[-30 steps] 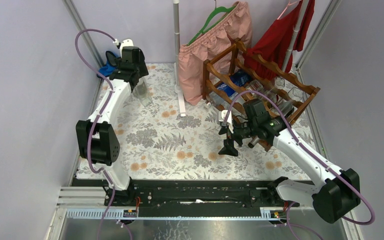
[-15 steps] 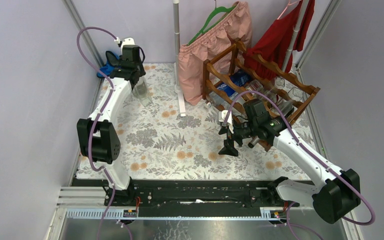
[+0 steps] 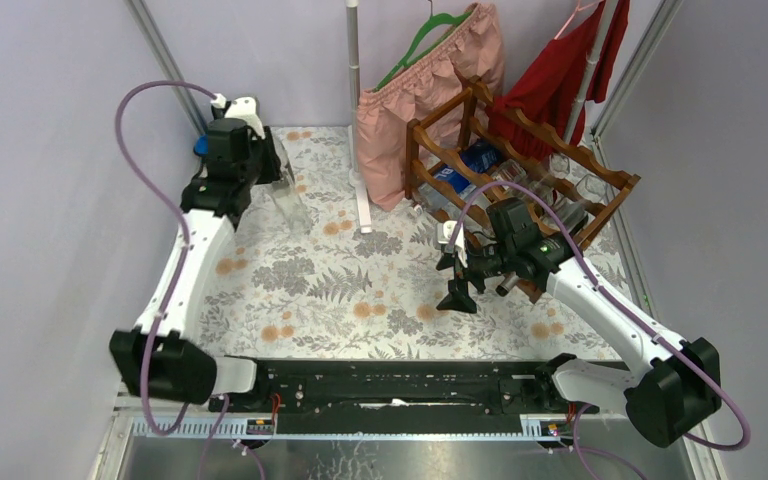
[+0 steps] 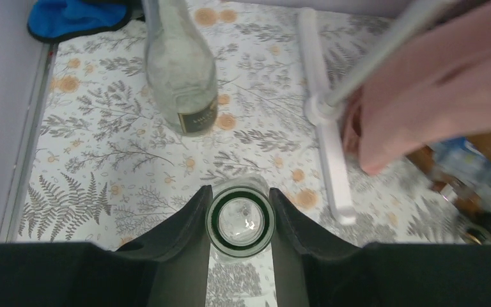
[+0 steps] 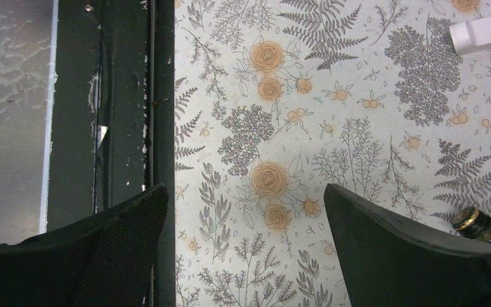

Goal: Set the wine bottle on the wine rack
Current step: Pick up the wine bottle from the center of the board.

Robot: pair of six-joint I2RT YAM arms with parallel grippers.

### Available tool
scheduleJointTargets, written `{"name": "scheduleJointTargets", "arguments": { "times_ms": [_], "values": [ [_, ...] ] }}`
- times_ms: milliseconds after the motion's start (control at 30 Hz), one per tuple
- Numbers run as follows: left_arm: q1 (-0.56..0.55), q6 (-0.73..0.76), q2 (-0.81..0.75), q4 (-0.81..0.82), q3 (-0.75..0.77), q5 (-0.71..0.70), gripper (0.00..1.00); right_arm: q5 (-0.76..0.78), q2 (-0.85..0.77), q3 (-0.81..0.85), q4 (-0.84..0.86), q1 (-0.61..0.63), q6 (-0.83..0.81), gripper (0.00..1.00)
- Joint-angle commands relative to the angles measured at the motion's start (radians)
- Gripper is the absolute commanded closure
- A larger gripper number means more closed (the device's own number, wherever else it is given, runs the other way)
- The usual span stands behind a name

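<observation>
1. Nearest the bases, the right gripper hangs over the floral cloth, jaws spread wide and holding nothing. The gold-foiled tip of a dark bottle sits just beside its right finger, so a careless sweep could clip it.
2. Further up on the left, the left gripper is clamped on the wine bottle at the mouth only. The bottle is upright at the far-left part of the table, well apart from the wine rack.
3. Slip risk: the glass is clear, smooth and round, with a thick lip and a green ring. The dark pads look flat, so contact is small. On lift the body could swing or slide out.
4. Just beyond stands a second bottle, also clear glass, with a dark label. A swinging load could topple it.
5. The path rightward crosses a white stand foot and a low-hanging pink garment in soft, gathered fabric. Both are snag risks.
6. At far right, the rack is reddish wood with scalloped rails and already carries bottles. The bottle likely has to go in lying down, and a grip at the mouth gives poor leverage for that tilt. The right arm sits in front of the rack and crowds the approach.
</observation>
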Motion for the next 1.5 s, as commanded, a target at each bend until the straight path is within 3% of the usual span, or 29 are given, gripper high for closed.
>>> {"name": "scheduleJointTargets", "arguments": {
  "times_ms": [0, 200, 333, 533, 733, 1033, 1467],
  "values": [
    [-0.007, 0.057, -0.16, 0.061, -0.088, 0.223, 1.0, -0.064, -0.018, 0.006, -0.006, -0.006, -0.02, 0.0],
    [-0.062, 0.037, -0.272, 0.064, -0.198, 0.465, 1.0, -0.107, -0.017, -0.001, 0.021, -0.006, -0.001, 0.0],
    [-0.178, 0.047, -0.303, 0.075, -0.256, 0.571, 1.0, -0.135, -0.031, -0.009, 0.095, -0.005, 0.039, 0.0],
    [-0.396, 0.04, -0.342, 0.136, -0.306, 0.56, 1.0, -0.158, 0.008, 0.044, 0.182, 0.005, 0.104, 0.0],
    [-0.51, -0.05, -0.355, 0.247, -0.338, 0.569, 1.0, -0.166, 0.054, 0.064, 0.344, 0.012, 0.26, 0.0],
    [-0.567, -0.149, -0.321, 0.383, -0.374, 0.589, 1.0, -0.19, 0.08, 0.003, 0.475, 0.052, 0.39, 0.0],
    [-0.573, -0.425, -0.294, 0.443, -0.382, 0.417, 1.0, -0.074, 0.11, -0.094, 0.635, 0.083, 0.496, 0.0]
  ]
}}
